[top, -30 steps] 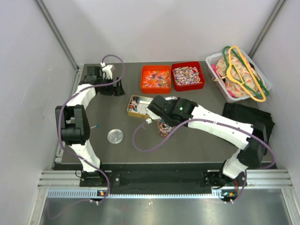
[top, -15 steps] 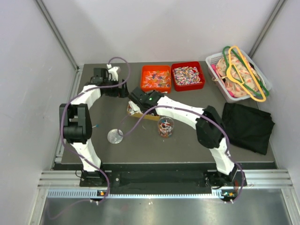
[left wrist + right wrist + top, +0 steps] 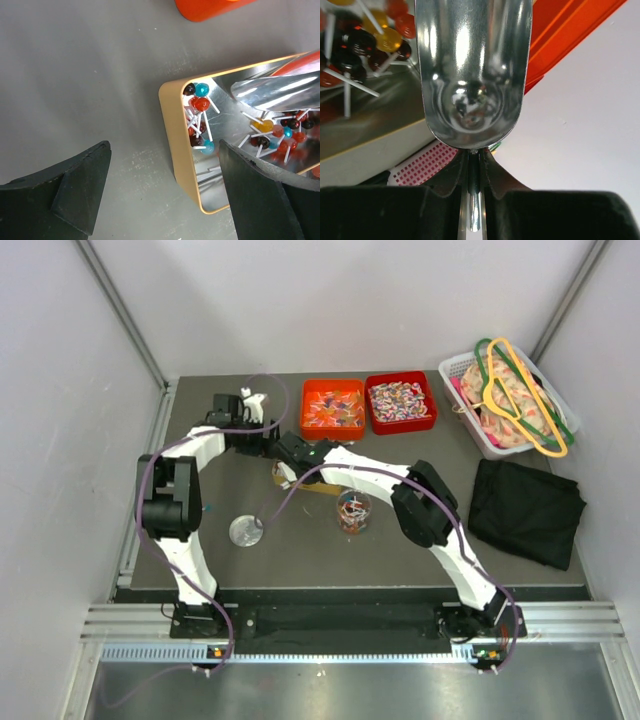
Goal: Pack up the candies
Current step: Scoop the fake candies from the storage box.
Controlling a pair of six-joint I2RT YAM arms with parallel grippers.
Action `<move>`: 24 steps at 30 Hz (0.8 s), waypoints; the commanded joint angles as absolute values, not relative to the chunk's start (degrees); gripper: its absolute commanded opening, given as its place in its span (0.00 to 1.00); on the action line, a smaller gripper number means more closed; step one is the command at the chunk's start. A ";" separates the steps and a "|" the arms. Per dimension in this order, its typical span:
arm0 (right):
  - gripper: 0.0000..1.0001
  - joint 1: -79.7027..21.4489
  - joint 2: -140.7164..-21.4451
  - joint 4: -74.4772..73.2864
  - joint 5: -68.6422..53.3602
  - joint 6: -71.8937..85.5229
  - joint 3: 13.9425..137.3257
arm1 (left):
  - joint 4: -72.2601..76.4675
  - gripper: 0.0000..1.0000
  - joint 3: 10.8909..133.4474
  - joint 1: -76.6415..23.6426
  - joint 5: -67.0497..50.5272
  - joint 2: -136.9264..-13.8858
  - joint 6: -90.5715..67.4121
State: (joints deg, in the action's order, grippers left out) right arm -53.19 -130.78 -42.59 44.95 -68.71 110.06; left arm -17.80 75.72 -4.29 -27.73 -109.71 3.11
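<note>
Top external view: on the dark desk (image 3: pixel 300 560), a round lid (image 3: pixel 246 530) lies nearest the arm bases, with a clear jar (image 3: pixel 352 510) of mixed sweets to its right and a black cloth (image 3: pixel 525 510) farther right. Beyond them, both arms meet at a gold tin (image 3: pixel 172 135) of lollipops (image 3: pixel 200 102). The left hand (image 3: pixel 165 150) hovers over the tin's edge, fingers spread wide and holding nothing. The right hand (image 3: pixel 475 165) is clamped on the handle of a metal scoop (image 3: pixel 472 75), whose bowl hangs over the tin. Farther back, the candies (image 3: pixel 399 400) fill a red bin (image 3: pixel 370 415), just beside an orange bin (image 3: pixel 304 410) on its left. At the far right corner, a white basket (image 3: pixel 455 368) carries hangers (image 3: pixel 525 390).
</note>
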 commanded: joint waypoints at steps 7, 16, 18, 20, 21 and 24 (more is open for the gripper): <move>0.00 -55.72 -133.15 -42.27 45.18 -65.57 113.64 | -14.15 0.90 74.80 -4.57 -31.55 -110.13 2.73; 0.00 -58.01 -137.37 -42.54 44.12 -62.05 116.45 | -12.57 0.91 73.74 -5.54 -34.53 -110.04 1.85; 0.00 -58.27 -138.16 -42.54 43.86 -61.35 116.89 | -12.31 0.92 73.56 -5.80 -34.98 -110.21 1.32; 0.00 -58.62 -138.69 -42.45 43.68 -60.82 116.98 | -11.43 0.92 72.95 -5.97 -35.77 -110.48 0.79; 0.00 -58.71 -138.78 -42.28 43.33 -60.39 116.98 | -11.34 0.92 72.78 -5.98 -36.03 -110.48 0.70; 0.00 -59.15 -139.31 -42.10 42.63 -59.42 117.25 | -10.64 0.92 72.25 -6.33 -36.74 -110.57 0.35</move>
State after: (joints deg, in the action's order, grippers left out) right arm -57.98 -137.16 -41.43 44.95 -61.25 115.31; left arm -14.46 73.25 -5.80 -33.91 -110.24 1.32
